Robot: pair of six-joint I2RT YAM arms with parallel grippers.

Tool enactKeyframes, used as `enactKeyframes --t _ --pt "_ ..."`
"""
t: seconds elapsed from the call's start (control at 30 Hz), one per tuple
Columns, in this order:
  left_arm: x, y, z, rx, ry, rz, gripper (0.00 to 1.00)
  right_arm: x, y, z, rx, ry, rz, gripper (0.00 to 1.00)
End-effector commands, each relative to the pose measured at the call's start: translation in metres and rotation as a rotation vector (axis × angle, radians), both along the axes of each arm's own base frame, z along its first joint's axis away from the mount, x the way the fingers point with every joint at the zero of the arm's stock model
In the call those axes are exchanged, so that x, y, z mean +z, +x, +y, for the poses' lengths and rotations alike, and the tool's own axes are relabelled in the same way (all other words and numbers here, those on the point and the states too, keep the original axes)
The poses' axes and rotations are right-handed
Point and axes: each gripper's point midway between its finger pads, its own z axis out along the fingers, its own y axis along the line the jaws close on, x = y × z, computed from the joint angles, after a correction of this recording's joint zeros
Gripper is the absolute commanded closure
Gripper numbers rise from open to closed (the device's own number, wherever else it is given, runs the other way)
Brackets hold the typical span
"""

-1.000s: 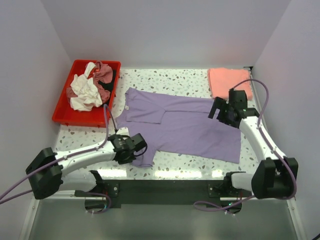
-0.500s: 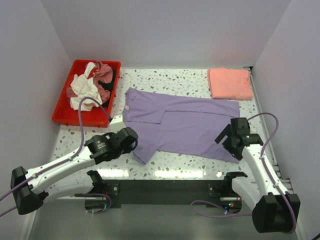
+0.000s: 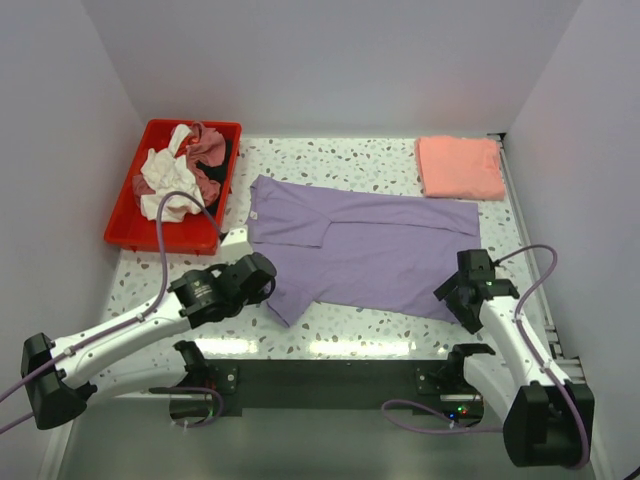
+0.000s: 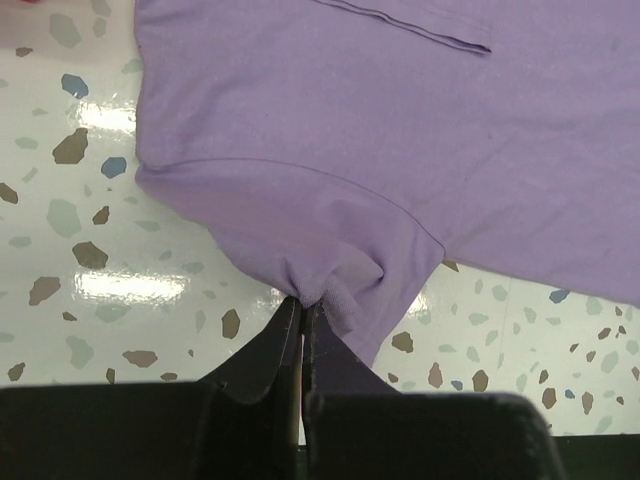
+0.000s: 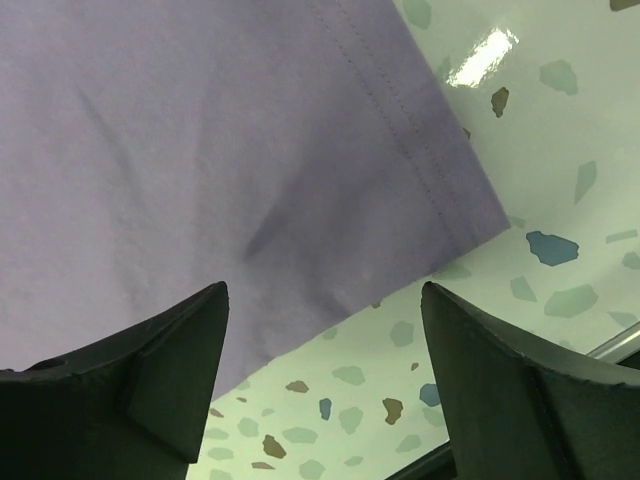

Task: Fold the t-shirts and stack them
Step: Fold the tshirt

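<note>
- The left claw (image 4: 302, 308) is pinched tight on the purple shirt (image 4: 400, 130) at its near-left sleeve.
- The right claw (image 5: 325, 295) gapes wide above its near-right corner, holding nothing.

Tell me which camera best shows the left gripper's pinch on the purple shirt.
The left wrist view: the left gripper is shut on a puckered edge of the purple shirt, seen close up. In the top view the gripper's body largely hides the pinch. The right wrist view shows only another corner of the shirt.
</note>
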Motion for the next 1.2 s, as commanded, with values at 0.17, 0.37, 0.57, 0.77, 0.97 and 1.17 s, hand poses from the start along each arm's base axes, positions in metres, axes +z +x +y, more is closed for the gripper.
enactKeyframes --t 0.17,0.37,0.57,0.77,0.97,1.17 --pt "0.024 0.017 -0.004 0.044 -0.028 -0.082 1.00 -0.013 0.009 -0.006 -0.039 -0.020 -0.005 0.31" --pt "0.027 0.023 -0.007 0.052 -0.035 -0.090 1.00 -0.010 0.013 -0.009 -0.047 -0.035 -0.035 0.43" --pt "0.029 0.029 -0.005 0.060 -0.033 -0.096 1.00 -0.011 0.017 -0.009 -0.044 -0.037 -0.043 0.63" --pt "0.034 0.034 -0.006 0.058 -0.046 -0.111 1.00 -0.004 0.020 -0.007 -0.007 -0.032 -0.067 0.85" --pt "0.040 0.049 -0.006 0.069 -0.053 -0.130 1.00 0.023 0.042 -0.006 0.059 -0.045 -0.151 0.96" --pt "0.055 0.079 -0.014 0.056 -0.095 -0.177 1.00 0.039 0.068 -0.004 0.122 -0.057 -0.178 0.96"
